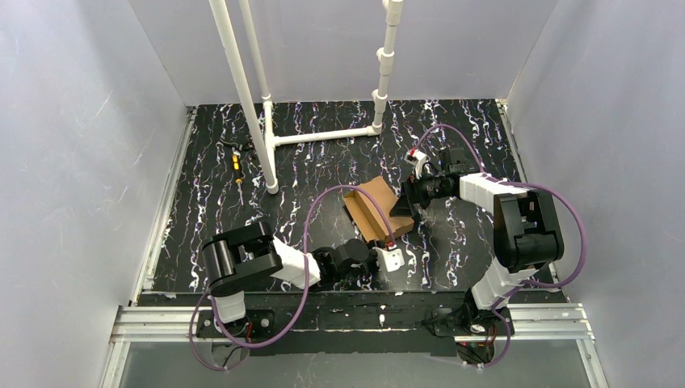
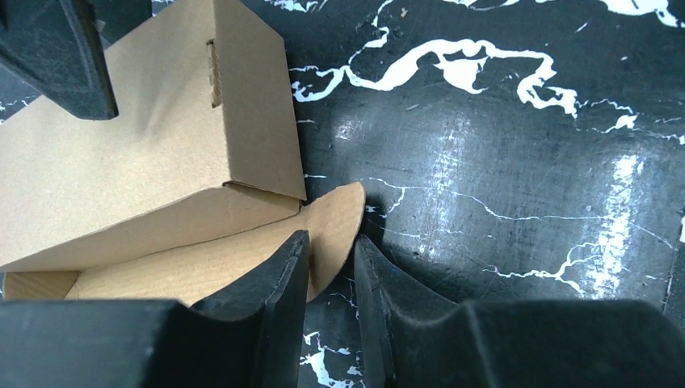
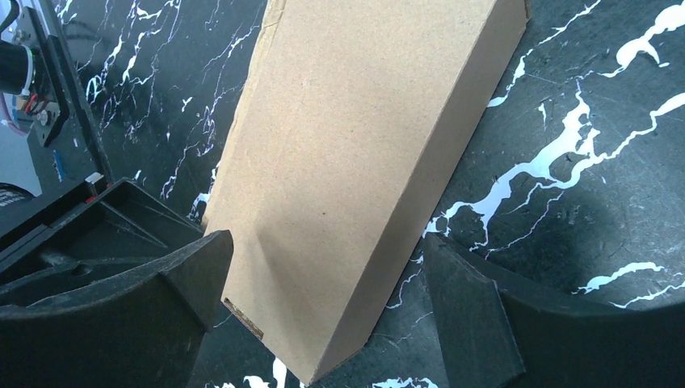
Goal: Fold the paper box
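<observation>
The paper box (image 1: 373, 208) lies partly formed on the black marbled table (image 2: 501, 162), midway between the two arms, its walls already raised and a rounded tab (image 2: 335, 214) sticking out at one corner. The left gripper (image 2: 331, 237) has its fingers (image 2: 283, 275) drawn close on either side of that tab, but we cannot tell whether they pinch it or only flank it. The right gripper (image 3: 327, 237) is spread wide across the long panel; a sliver of table shows beside one finger, so we judge it unclamped. To do this fold well, we should let the right arm steady the carton while the left swings the tab along its crease, slowly, so the wall does not buckle or the box skate over the glossy surface. A narrow slot shows in the cardboard, but whether the tab must enter it is not clear to us. The inside of the box is mostly hidden, and the overhead view is too small to show the creases.
</observation>
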